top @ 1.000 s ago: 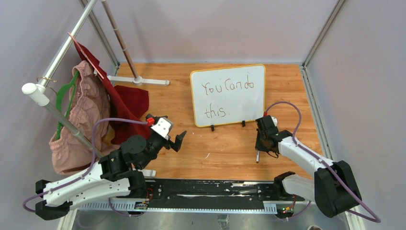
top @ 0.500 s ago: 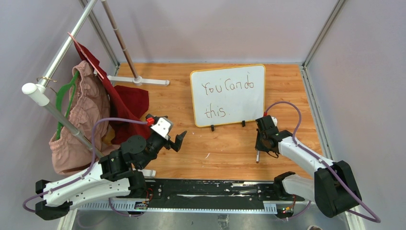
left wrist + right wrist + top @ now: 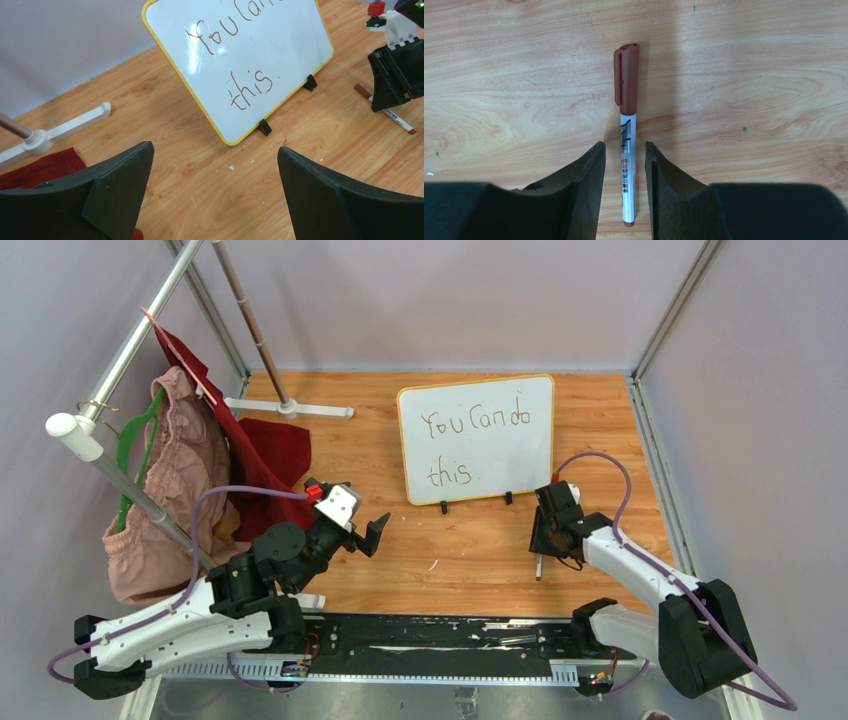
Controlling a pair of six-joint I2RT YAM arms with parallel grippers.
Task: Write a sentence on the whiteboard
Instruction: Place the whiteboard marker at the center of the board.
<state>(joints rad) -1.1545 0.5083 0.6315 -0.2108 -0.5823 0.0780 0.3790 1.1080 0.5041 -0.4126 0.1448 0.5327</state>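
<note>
Left wrist, whiteboard [image 3: 295,45] fwd of fingers [image 3: 120,190], apart

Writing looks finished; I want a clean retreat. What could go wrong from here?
The marker lies between the barely parted fingers of the right gripper; lifting off crooked could drag or roll it.
The whiteboard stands just ahead on clip feet; a forward swing might topple it.

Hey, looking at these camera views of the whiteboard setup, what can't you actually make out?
Left wrist view: the picture's top edge cuts off the whiteboard, so the first line of the sentence is only partly readable.
Right wrist view: the print on the marker is too small to read.
Top view: the right tool covers most of the marker; only one end shows.
</note>
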